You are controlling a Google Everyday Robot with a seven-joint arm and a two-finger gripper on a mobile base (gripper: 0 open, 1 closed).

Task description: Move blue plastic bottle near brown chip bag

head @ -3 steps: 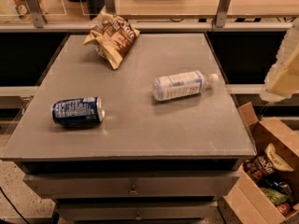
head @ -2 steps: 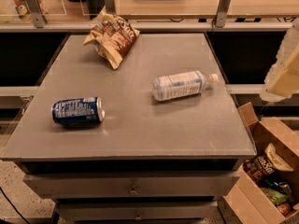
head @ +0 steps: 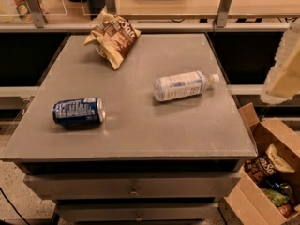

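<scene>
The blue plastic bottle (head: 182,85) lies on its side right of the middle of the grey table (head: 140,135), its white cap pointing right. The brown chip bag (head: 112,36) lies crumpled at the table's far left corner, well apart from the bottle. My gripper (head: 284,74) shows only as a pale, blurred shape at the right edge of the camera view, to the right of the bottle and off the table's side. It touches nothing on the table.
A dark blue soda can (head: 78,111) lies on its side at the table's front left. An open cardboard box (head: 269,172) with snack packets stands on the floor at the right. A counter with posts (head: 225,3) runs behind the table.
</scene>
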